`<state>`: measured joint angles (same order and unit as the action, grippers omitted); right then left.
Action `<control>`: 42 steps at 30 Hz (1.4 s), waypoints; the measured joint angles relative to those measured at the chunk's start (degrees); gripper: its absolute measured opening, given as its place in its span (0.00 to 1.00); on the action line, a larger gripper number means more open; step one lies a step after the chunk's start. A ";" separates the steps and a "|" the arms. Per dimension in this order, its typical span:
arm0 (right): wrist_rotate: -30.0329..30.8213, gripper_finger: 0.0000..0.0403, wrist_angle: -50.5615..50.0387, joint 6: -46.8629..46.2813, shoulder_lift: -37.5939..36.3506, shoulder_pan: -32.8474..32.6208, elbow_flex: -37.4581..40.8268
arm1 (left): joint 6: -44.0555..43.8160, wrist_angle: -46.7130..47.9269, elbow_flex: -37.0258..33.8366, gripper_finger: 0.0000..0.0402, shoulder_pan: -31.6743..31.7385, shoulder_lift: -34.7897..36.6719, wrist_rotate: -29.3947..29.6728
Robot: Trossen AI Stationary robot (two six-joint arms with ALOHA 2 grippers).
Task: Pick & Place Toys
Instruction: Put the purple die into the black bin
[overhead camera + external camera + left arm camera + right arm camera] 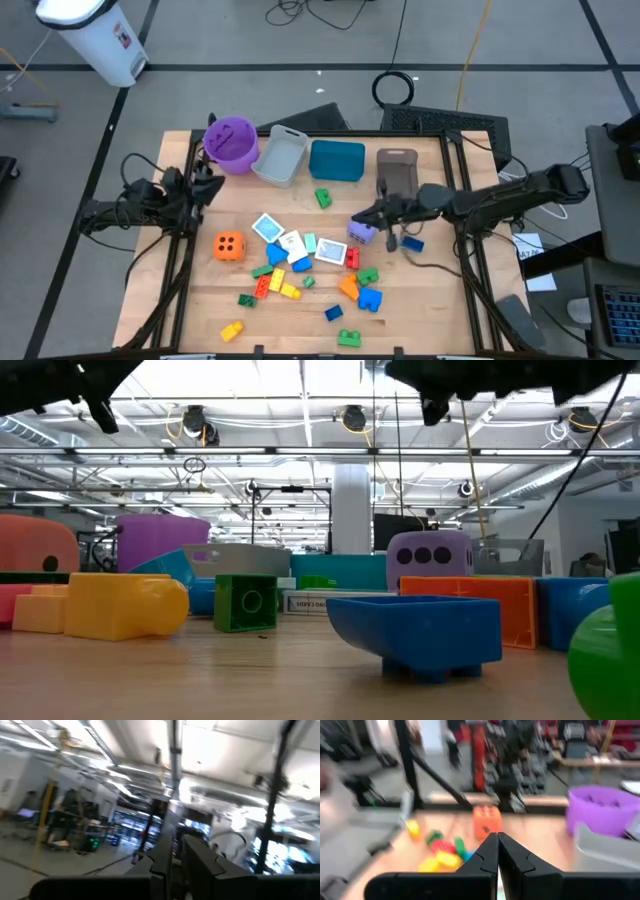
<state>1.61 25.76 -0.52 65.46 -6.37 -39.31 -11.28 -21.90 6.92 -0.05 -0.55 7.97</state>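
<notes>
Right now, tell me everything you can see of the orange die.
The orange die is a rounded cube, soft-looking, with dark pips on its top face. It sits flat on the wooden table, left of the main pile of bricks and cards, apart from them, with nothing touching it. The right wrist view shows it standing beyond the bricks. Neither gripper is near it.
</notes>
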 joint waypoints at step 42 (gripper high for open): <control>7.27 0.02 -58.57 -1.51 21.74 -1.48 -35.05 | 21.67 4.38 16.65 0.77 -2.60 -38.88 -4.95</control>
<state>8.87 -32.81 -2.03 87.20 -7.86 -74.36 10.39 -17.52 23.57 -2.66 -39.43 3.01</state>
